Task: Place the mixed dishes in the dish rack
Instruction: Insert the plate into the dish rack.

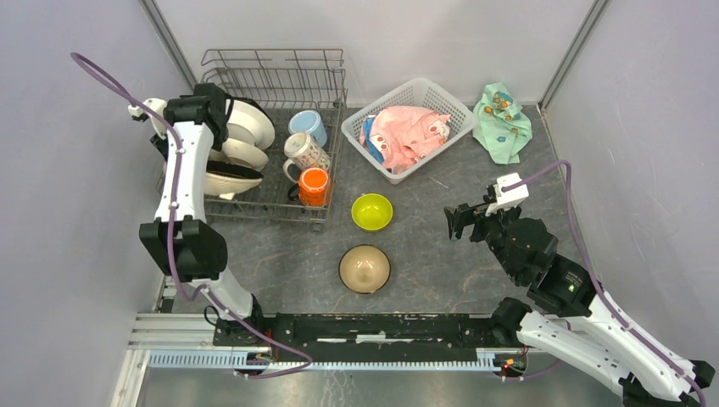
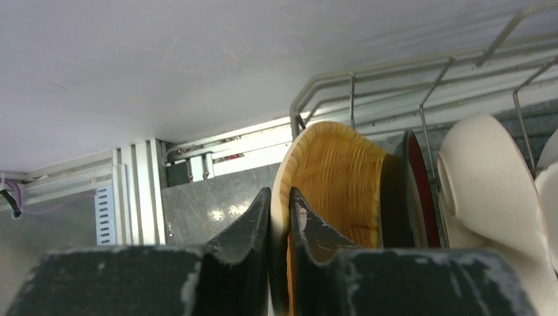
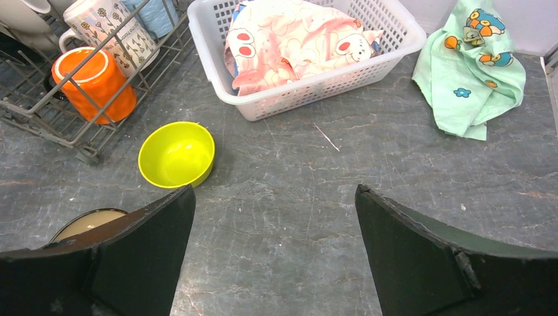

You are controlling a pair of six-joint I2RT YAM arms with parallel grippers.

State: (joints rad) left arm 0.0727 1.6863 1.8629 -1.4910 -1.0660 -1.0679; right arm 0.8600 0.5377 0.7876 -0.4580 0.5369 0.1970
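Nearest the arm bases, the tan bowl (image 1: 365, 269) and, just beyond it, the lime-green bowl (image 1: 372, 211) sit upright on the worktop (image 3: 395, 164), outside the dish rack (image 1: 271, 85). The right pincer (image 3: 275, 191) hovers to their right, spread wide and holding nothing. Farther back, the left arm reaches into the rack's left end. The step in hand looks like seating a bowl between the tines. Only the left wrist view shows the grip: the left pincer (image 2: 279, 197) is closed to a narrow slit on the rim of a cream-rimmed bowl (image 2: 335, 184), which stands on edge beside a dark plate (image 2: 393, 204), a red-rimmed plate (image 2: 416, 178) and a white bowl (image 2: 480, 178). From above, the wrist hides this contact. That view does show three mugs lying in the rack's right half, the orange mug (image 1: 314, 186) nearest. The next move probably calls for opening the fingers and lifting straight out without tipping the neighbouring dishes. The worktop bowls would follow, and the right wrist view already frames the lime-green one.
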